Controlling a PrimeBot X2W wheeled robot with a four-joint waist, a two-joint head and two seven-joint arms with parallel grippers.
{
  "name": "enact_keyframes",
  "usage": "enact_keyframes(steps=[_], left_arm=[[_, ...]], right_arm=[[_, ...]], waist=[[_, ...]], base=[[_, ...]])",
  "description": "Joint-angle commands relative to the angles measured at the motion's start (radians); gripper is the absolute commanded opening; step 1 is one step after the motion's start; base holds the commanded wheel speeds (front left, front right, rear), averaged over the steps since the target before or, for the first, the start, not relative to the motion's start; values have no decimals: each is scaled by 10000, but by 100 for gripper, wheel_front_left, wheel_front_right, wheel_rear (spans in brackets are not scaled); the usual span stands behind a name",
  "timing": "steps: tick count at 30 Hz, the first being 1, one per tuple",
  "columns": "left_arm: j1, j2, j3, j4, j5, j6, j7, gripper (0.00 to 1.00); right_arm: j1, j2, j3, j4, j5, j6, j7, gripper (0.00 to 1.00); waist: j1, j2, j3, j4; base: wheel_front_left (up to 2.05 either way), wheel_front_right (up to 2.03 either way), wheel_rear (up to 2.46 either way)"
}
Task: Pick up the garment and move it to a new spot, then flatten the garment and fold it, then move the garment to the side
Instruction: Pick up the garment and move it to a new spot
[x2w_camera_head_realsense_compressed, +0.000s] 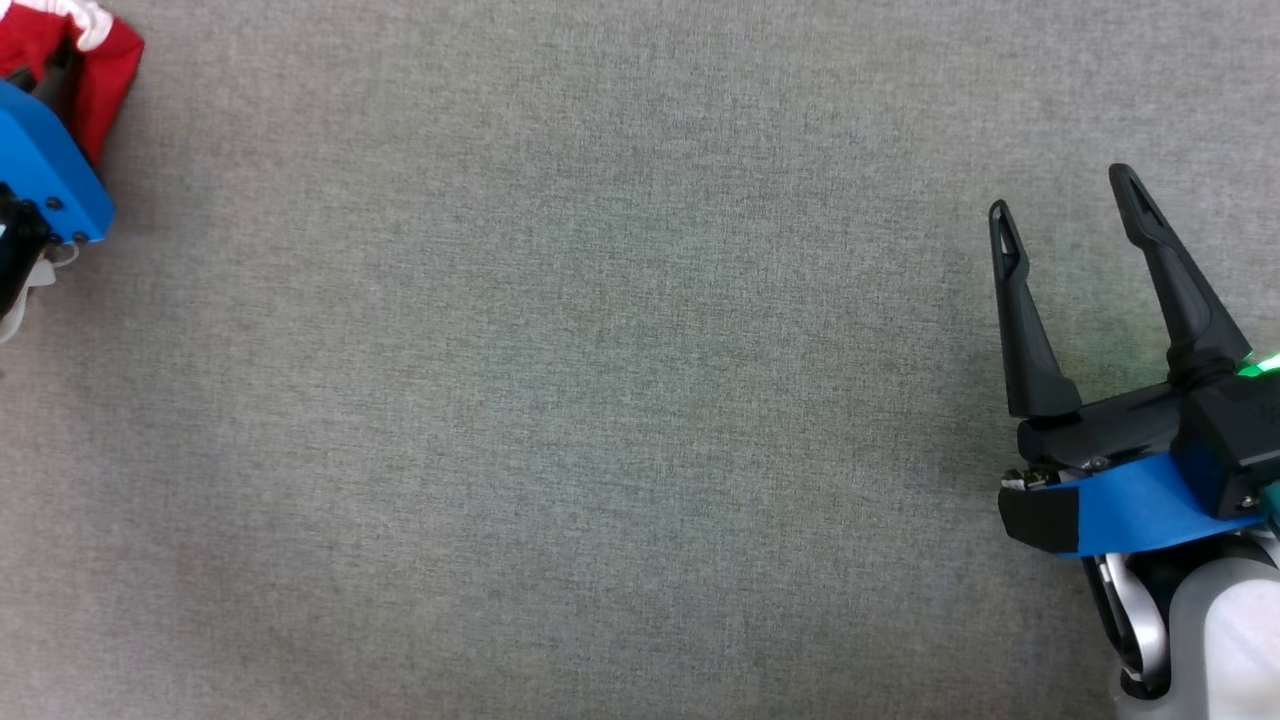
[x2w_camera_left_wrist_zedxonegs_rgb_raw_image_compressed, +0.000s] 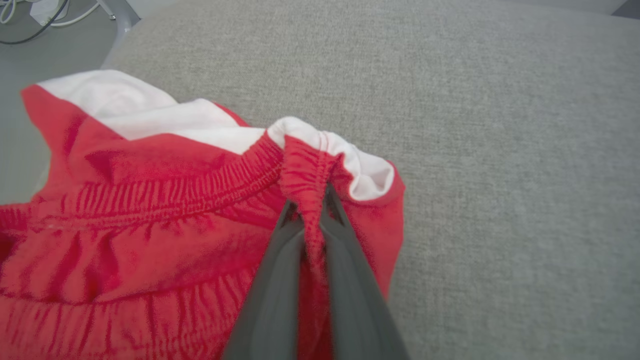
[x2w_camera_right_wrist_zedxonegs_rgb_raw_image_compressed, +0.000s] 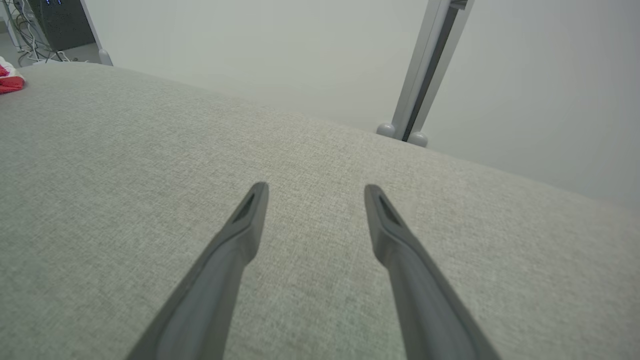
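Roughly, a wide stretch of grey woven table (x2w_camera_head_realsense_compressed: 600, 400) lies between the two arms. The red garment (x2w_camera_head_realsense_compressed: 105, 70) sits bunched at the far left corner, close to the table's edge, with floor and cables (x2w_camera_left_wrist_zedxonegs_rgb_raw_image_compressed: 30, 20) just beyond. Its cloth is soft and crinkled, with a gathered elastic waistband (x2w_camera_left_wrist_zedxonegs_rgb_raw_image_compressed: 165, 192) and white lining. On a fold of that waistband the left gripper (x2w_camera_left_wrist_zedxonegs_rgb_raw_image_compressed: 310, 200) is pinched tight. Over at the right, the right gripper (x2w_camera_head_realsense_compressed: 1062, 195) hovers above the table, fingers spread wide. A metal post (x2w_camera_right_wrist_zedxonegs_rgb_raw_image_compressed: 425, 70) stands past the far edge.
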Motion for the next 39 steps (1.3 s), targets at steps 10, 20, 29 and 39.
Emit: enact_keyframes(steps=[10, 20, 29, 39], left_arm=[[-310, 1200, -1219, -542, -261, -7, -903, 0], [-708, 2255, -2786, -3085, -269, -7, -933, 0], [-1253, 1730, -3925, -6270, -457, -7, -819, 0], [479, 463, -4471, -7313, -786, 118, -2526, 0]], right_arm=[[-109, -26, -134, 1080, 701, 1, -697, 100], [400, -23, -304, 2960, 1863, 1, -1674, 100], [816, -20, -366, 4234, 2687, 1, -2455, 100], [887, -20, -471, 4801, 3058, 1, -2930, 100]], waist=[[1, 0, -1472, -186], [1, 0, -3889, -891], [1, 0, -5107, -1997], [1, 0, -4999, -2501]], base=[[0, 0, 0], [0, 0, 0], [0, 0, 0], [0, 0, 0]])
